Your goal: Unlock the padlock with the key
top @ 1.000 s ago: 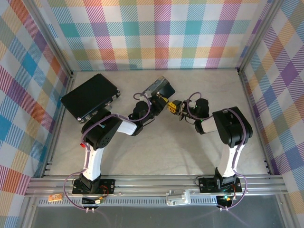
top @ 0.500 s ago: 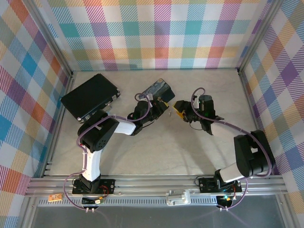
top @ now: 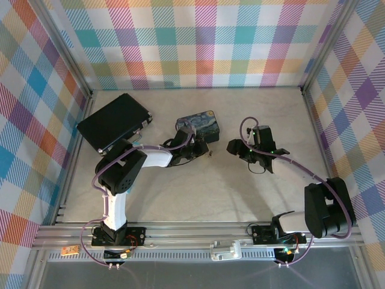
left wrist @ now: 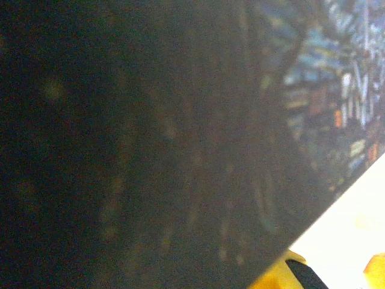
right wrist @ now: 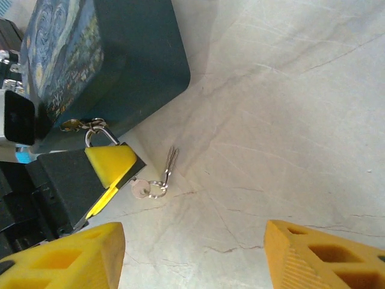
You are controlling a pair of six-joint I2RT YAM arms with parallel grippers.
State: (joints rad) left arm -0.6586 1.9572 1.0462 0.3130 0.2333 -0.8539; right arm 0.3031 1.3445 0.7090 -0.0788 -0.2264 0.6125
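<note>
The blue painted tin (top: pixel 198 123) (right wrist: pixel 108 54) lies at mid-table. A silver shackle (right wrist: pixel 96 133) of the padlock hangs from the tin's hasp; its yellow body is held between the yellow fingers (right wrist: pixel 111 162) of my left gripper (top: pixel 203 148), which is shut on it. The key (right wrist: pixel 141 188) (top: pixel 212 154) sticks out beside those fingers, head showing, blade hidden, with a ring and spare keys (right wrist: pixel 170 162) lying on the table. My right gripper (top: pixel 234 146) (right wrist: pixel 195 265) stands open a short way right of the key, holding nothing. The left wrist view is dark against the tin (left wrist: pixel 337 90).
A black case (top: pixel 114 122) lies at the back left, close to the left arm's elbow. Plaid walls (top: pixel 198 42) enclose the pale table (top: pixel 264 192) on three sides. Bare table surface stretches between the key and the right gripper.
My right gripper has drawn back to the right from the key and stands open. The tin has dropped from tilted to lying flat, and my left gripper has shifted nearer with the padlock.
</note>
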